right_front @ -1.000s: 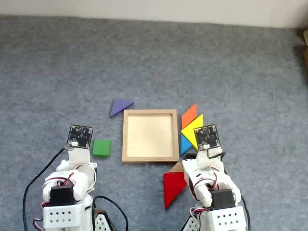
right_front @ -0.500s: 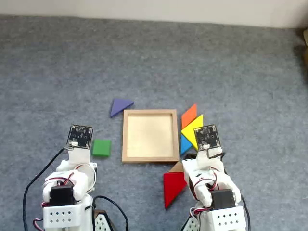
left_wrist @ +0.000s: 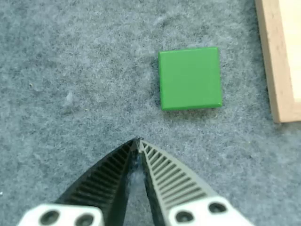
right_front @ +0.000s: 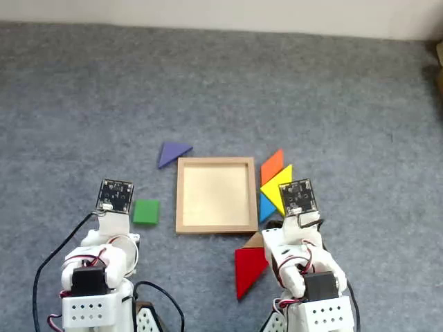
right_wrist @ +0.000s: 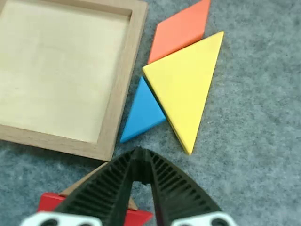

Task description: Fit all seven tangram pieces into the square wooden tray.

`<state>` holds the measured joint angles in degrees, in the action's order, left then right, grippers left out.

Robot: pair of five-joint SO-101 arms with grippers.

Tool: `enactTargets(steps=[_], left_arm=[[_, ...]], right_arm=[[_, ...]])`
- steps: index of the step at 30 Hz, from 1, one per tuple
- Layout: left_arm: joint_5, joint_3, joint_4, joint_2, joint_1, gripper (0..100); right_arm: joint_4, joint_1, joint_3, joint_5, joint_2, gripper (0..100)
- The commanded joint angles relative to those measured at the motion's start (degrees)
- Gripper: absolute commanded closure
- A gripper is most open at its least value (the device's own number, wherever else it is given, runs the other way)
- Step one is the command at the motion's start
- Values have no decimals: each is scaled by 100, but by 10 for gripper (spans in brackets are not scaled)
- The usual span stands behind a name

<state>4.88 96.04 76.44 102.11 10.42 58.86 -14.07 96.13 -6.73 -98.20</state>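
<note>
The square wooden tray sits at the middle of a grey, carpet-like tabletop, with all seven tangram pieces lying outside it. A purple triangle rests just off the tray's far left corner, and a green square lies flat near its left wall, apart from the rim.

Along the right wall three pieces crowd together: an orange parallelogram farthest from the arms, a large yellow triangle edge to edge with it, and a small blue triangle wedged between the yellow piece and the tray's rim. Off the near right corner lie a large red triangle and a tan triangle against it, both partly hidden by an arm.

The left gripper hovers over bare tabletop a little short of the green square, its fingers clenched tip to tip on nothing. The right gripper hangs above the tray's near right corner — close to the blue and tan triangles — fingers likewise pressed together and empty.
</note>
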Motion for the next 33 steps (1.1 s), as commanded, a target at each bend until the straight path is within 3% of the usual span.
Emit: enactTargets(steps=[1, 20, 28, 33], left_arm=[[9, 119, 35, 198, 110, 987], [9, 119, 35, 198, 110, 987], [9, 119, 35, 198, 110, 987], [9, 119, 35, 198, 110, 987]], right_arm=[[22, 75, 743, 26, 84, 993], [-13, 215, 549, 62, 101, 993], [1068, 637, -1675, 62, 259, 993], [1305, 620, -3160, 62, 1622, 989]])
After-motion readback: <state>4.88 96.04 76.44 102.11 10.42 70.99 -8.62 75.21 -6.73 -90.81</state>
